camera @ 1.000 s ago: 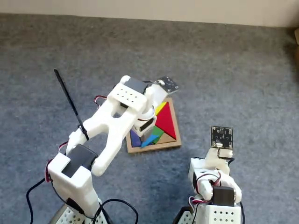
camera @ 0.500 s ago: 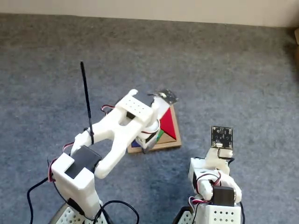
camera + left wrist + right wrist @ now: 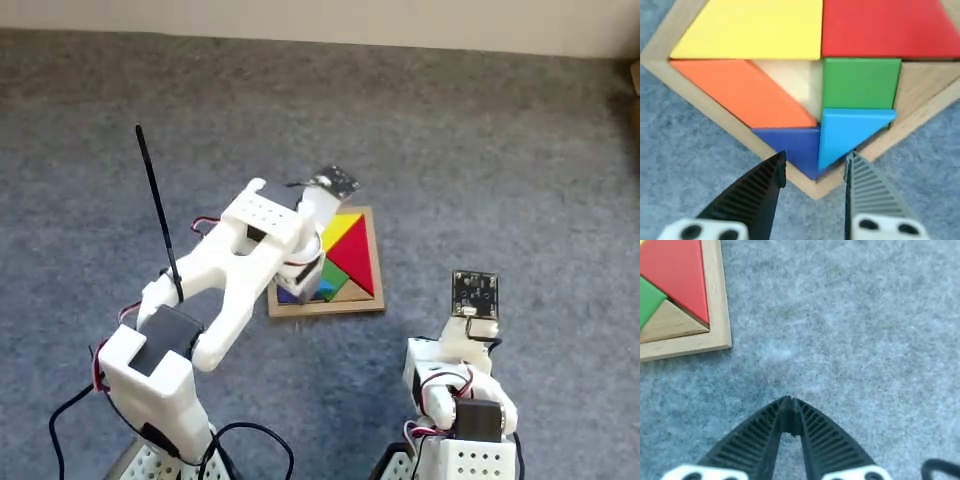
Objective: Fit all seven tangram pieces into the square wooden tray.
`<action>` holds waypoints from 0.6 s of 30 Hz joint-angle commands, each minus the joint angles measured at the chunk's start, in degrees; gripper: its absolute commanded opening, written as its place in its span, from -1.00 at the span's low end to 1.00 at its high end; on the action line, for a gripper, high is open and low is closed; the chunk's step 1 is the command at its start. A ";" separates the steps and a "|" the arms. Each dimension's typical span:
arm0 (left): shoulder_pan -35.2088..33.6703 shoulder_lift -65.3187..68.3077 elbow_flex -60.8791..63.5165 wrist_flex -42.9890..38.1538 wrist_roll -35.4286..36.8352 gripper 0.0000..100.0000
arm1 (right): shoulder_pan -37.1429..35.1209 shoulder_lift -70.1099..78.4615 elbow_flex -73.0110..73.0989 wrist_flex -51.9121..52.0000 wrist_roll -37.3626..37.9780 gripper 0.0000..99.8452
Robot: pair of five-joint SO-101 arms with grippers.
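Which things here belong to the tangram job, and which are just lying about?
Job: wooden tray, yellow piece, red piece, orange piece, green piece, light blue piece, dark blue piece, left gripper, open at the tray's corner.
Lying about: grey carpet, right gripper, shut above it.

Seen from above, the left arm [image 3: 250, 250] hides the left side of the tray [image 3: 372, 300] and the pieces there. The left wrist view's edge cuts off the yellow triangle [image 3: 755, 30], the red triangle [image 3: 885, 25] and much of the tray's rim.
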 commanded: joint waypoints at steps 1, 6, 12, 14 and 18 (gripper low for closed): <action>-1.89 -0.84 -4.53 -0.62 -0.53 -0.61 | 0.57 -1.10 6.64 0.40 0.44 -0.98; -2.86 -0.40 -6.73 0.26 -0.97 -0.61 | 0.57 -1.10 6.64 0.40 0.44 -0.98; -3.12 -0.31 -7.25 -0.53 -2.20 -0.61 | 0.57 -1.10 6.64 0.40 0.44 -0.98; -3.03 -0.31 -6.81 -2.11 -2.20 -0.61 | 0.57 -1.10 6.64 0.40 0.44 -0.98; -3.12 -0.31 -7.16 -2.73 -2.11 -0.61 | 0.57 -1.10 6.64 0.40 0.44 -0.98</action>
